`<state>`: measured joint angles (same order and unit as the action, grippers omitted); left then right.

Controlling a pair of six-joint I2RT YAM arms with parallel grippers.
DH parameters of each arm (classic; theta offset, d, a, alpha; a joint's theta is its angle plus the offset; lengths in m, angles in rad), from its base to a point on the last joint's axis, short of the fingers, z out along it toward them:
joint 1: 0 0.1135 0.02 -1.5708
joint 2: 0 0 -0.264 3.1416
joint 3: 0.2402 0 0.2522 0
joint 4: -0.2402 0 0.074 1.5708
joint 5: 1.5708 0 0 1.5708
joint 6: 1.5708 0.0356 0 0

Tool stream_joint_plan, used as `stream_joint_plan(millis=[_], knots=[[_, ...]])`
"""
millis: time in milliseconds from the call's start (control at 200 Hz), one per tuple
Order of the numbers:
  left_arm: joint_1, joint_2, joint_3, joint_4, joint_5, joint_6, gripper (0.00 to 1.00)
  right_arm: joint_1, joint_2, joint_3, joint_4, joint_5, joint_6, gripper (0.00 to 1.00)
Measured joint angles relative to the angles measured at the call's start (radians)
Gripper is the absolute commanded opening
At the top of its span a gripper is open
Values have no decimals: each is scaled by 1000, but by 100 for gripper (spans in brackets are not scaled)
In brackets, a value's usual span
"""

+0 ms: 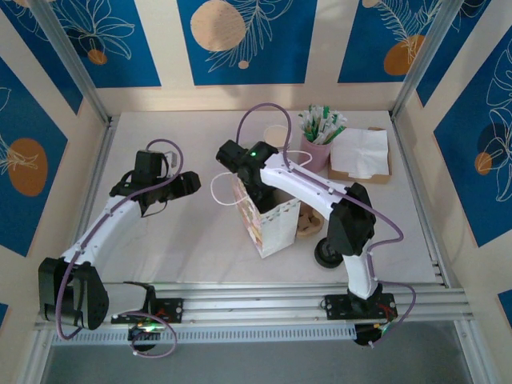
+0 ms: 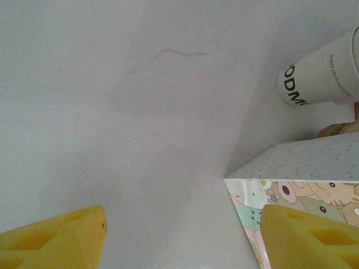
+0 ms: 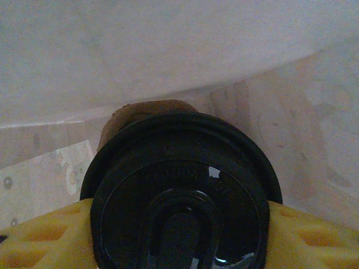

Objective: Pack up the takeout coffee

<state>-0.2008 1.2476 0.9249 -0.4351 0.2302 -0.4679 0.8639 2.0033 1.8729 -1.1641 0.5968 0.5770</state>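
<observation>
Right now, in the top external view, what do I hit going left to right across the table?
left gripper → gift bag → pink cup → napkin stack

Tight in bag (image 3: 168, 50); free table (image 2: 140, 112) at left fingers (image 2: 61, 241)
Bag walls close around right fingers (image 3: 39, 241), takeout coffee (image 3: 179, 190) filling their gap; bag corner just beside one left finger.
</observation>
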Motion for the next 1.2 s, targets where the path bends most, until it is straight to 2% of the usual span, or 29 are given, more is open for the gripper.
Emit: stream_joint_plan(millis=[1200], knots=[[-7,0,0,0,-19,7,72,5,-10,-64,61,23,4,57]])
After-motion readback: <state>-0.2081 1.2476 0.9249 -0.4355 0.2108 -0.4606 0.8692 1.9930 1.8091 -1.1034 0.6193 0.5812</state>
